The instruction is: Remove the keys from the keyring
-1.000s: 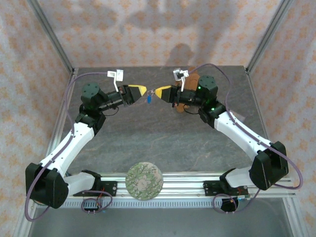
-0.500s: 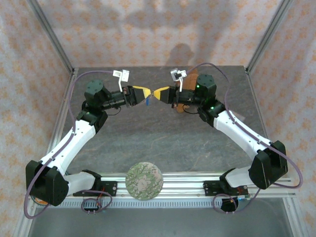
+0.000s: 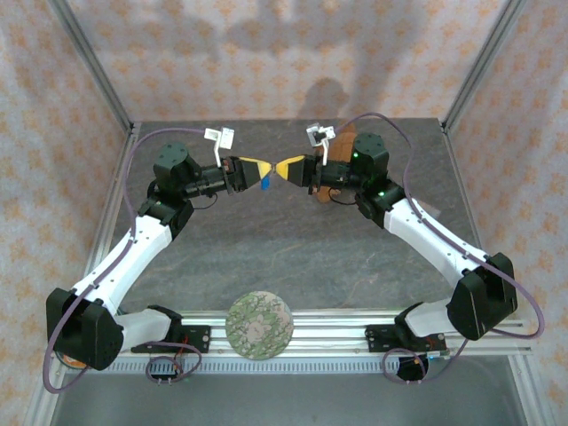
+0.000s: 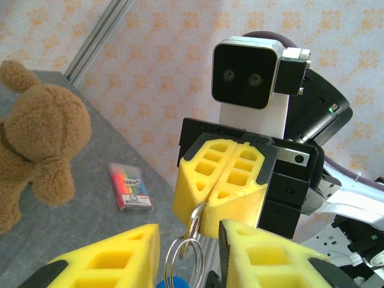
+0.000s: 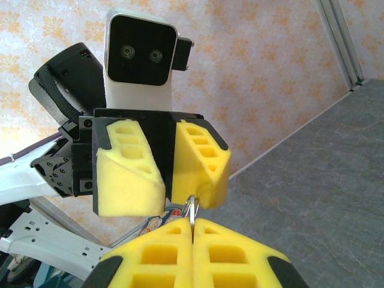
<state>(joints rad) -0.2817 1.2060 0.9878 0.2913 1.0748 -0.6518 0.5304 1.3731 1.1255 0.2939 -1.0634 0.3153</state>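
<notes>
Both grippers meet in the air over the back of the table. My right gripper (image 3: 286, 169) (image 5: 192, 223) is shut on a silver key (image 4: 195, 217), whose end pokes out of its yellow pads (image 4: 225, 180). From that key hangs the double wire keyring (image 4: 187, 257) (image 5: 192, 207), with a blue tag (image 4: 174, 282) (image 3: 266, 183) below it. My left gripper (image 3: 257, 170) (image 4: 189, 233) is open, one yellow finger on each side of the ring, and a gap shows on both sides. Any other keys are hidden.
A brown teddy bear (image 4: 36, 150) (image 3: 334, 192) sits on the table under the right wrist. A flat pack of coloured markers (image 4: 129, 186) lies beside it. A round green patterned disc (image 3: 259, 324) rests on the front rail between the arm bases.
My left gripper has moved right, up to the right gripper, and its fingers have narrowed around the keyring. The right gripper has stayed shut and shifted slightly left.
</notes>
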